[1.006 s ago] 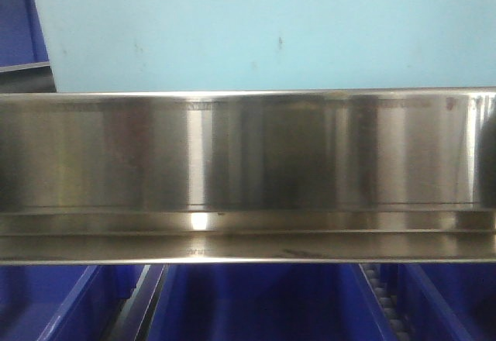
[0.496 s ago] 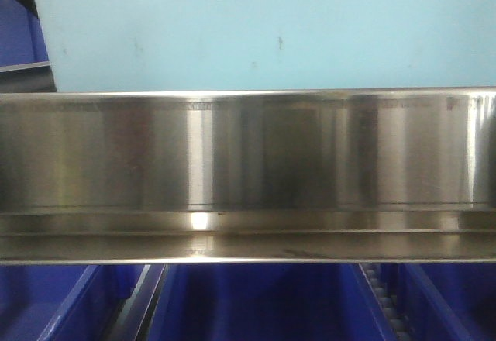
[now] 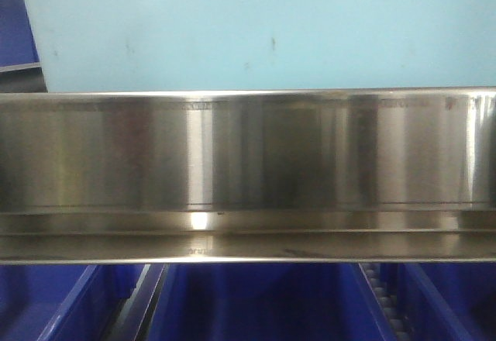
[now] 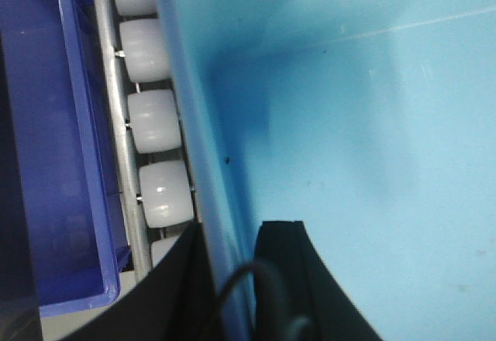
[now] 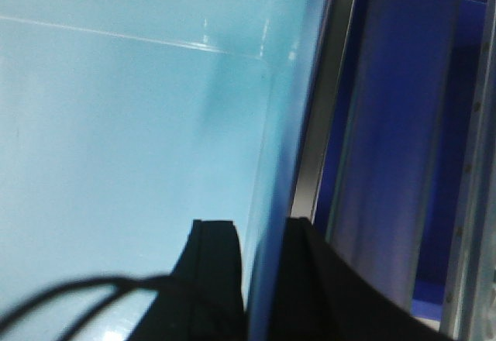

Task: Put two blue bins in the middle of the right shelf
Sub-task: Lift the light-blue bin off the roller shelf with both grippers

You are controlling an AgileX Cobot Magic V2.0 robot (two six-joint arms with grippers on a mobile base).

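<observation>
The front view shows 1 pale bin (image 3: 263, 31), 1 steel rail (image 3: 248, 155) and, below it, 3 dark bins (image 3: 263, 302) with 2 tracks (image 3: 143, 302) between them. The left wrist view shows 5 white rollers (image 4: 153, 120), the 5th partly hidden, and 1 dark bin. There are 2 grippers, left gripper (image 4: 232, 236) and right gripper (image 5: 256, 226), each with 2 black fingers (image 4: 167, 294).

Occlusions and cut-offs.
Base of pale blue bin (image 3: 263, 31) hidden behind shelf front rail (image 3: 248, 155); its right side cropped. Lower dark blue bins (image 3: 256, 302) cropped below. Of left end effector (image 4: 232, 236) and right end effector (image 5: 256, 229), only blurred fingertips show.
</observation>
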